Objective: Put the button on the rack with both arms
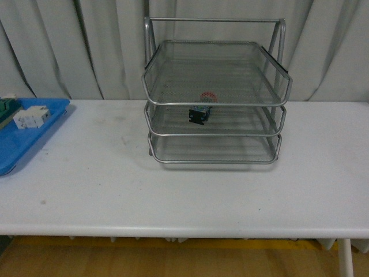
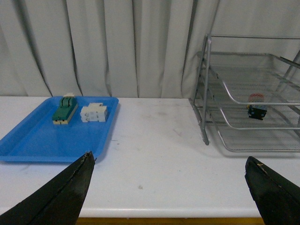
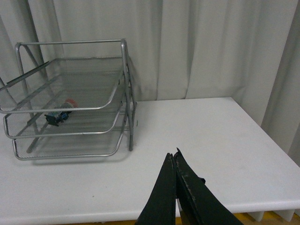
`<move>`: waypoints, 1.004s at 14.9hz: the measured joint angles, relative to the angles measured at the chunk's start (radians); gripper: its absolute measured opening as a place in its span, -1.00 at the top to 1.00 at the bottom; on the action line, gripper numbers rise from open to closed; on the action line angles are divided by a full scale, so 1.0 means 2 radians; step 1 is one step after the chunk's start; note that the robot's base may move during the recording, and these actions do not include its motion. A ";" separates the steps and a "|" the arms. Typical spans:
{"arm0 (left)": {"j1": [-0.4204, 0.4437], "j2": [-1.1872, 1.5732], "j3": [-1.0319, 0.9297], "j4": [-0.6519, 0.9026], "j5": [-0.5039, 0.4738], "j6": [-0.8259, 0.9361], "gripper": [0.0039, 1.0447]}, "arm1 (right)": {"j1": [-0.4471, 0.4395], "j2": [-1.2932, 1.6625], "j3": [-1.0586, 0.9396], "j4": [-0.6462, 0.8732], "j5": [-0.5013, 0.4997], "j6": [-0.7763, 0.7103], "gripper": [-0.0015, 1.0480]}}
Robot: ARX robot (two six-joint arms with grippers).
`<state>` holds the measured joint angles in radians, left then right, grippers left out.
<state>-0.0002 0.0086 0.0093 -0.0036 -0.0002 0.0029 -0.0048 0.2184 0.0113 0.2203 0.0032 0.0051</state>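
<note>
Front view shows us the button lying on the middle shelf of the rack, so the job looks done. Our left pincer is wide open and holds nothing. Our right pincer is closed tight and holds nothing. We think the button is small, light and hard; we would pinch its blocky body, not the round red cap

Curtained lab: white table, grey drapes
</note>
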 joint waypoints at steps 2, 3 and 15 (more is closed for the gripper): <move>0.000 0.000 0.000 0.000 0.000 0.000 -0.88 | 0.000 -0.018 0.000 -0.018 0.000 0.000 0.97; 0.000 0.000 0.000 0.000 0.000 0.000 -0.88 | 0.000 -0.027 0.000 -0.031 0.000 0.000 0.97; 0.000 0.000 0.000 0.000 0.000 0.000 -0.88 | 0.000 -0.107 0.000 -0.112 -0.002 -0.001 -0.91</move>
<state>-0.0002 0.0086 0.0093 -0.0032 -0.0002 0.0025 -0.0048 0.0040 0.0116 -0.0036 0.0002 0.0025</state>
